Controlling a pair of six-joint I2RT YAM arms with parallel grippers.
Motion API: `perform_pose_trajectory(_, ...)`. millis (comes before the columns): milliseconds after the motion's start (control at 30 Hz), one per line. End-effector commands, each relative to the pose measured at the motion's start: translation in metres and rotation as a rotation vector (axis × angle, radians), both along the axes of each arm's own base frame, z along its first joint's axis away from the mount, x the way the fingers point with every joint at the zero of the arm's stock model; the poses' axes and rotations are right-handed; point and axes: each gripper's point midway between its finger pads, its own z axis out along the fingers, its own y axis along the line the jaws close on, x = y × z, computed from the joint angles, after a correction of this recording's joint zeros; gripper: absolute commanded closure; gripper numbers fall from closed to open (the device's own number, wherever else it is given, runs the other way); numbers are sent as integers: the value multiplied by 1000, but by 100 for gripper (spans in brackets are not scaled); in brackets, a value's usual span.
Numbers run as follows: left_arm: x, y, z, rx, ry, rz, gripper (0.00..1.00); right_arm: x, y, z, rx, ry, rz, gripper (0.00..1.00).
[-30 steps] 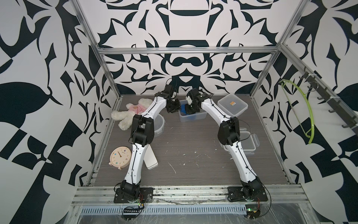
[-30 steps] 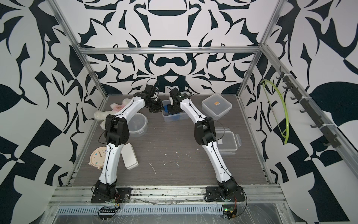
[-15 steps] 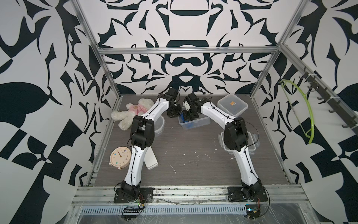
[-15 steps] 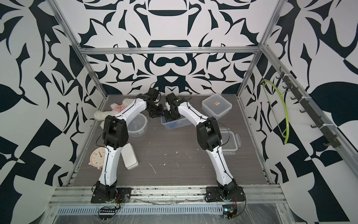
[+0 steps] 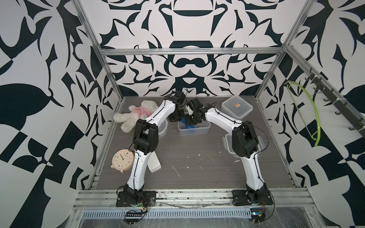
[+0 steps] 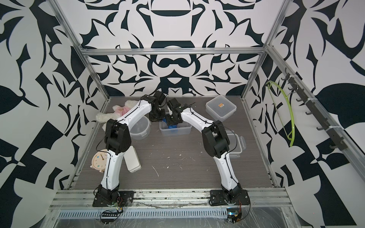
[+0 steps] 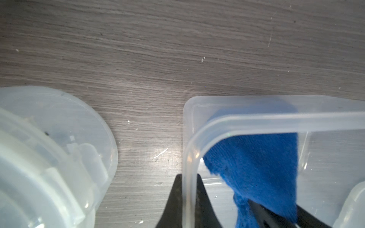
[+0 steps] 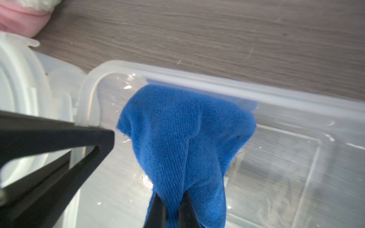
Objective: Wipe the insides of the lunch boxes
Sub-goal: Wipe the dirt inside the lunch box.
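While the open lunch box (image 5: 194, 130) sits toward twelve o'clock on the surface (image 5: 197, 167), the left jaws clench its rim on the nine o'clock side, one tip inside and one outside, and the right jaws grasp a blue cloth (image 8: 177, 128) inside it.

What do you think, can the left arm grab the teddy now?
Probably not yet: the left gripper is shut on the rim of the open box. Once it lets go, the teddy lies close beside that arm.
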Motion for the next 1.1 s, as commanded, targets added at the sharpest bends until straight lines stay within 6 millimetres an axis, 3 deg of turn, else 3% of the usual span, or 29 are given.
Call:
perform_pose_trajectory(0, -33, -22, 7, -22, 52, -82, 100, 40, -16, 55, 67, -209, -132, 100)
perform_pose_trajectory(200, -33, -23, 14, -65, 37, -79, 100, 38, -88, 35, 22, -175, -248, 100)
perform_pose_trajectory(267, -32, -24, 17, -85, 29, -75, 100, 35, -101, 32, 12, -169, -275, 100)
perform_pose_trajectory(367, -32, -26, 19, -104, 23, -71, 100, 31, -107, 26, 5, -158, -289, 100)
perform_pose_trajectory(433, -32, -28, 18, -111, 30, -70, 100, 30, -93, 29, 67, -147, -272, 100)
perform_pose_trajectory(667, -35, -34, 12, -126, 53, -67, 100, 22, 0, 56, 234, -169, -102, 100)
perform_pose_trajectory(800, -37, -37, 11, -130, 58, -73, 100, 31, 12, 59, 288, -177, -116, 100)
perform_pose_trajectory(900, -39, -36, 10, -126, 61, -74, 100, 39, -19, 61, 231, -204, -194, 100)
perform_pose_trajectory(1067, -40, -32, 5, -106, 66, -77, 100, 45, -108, 80, 21, -278, -319, 100)
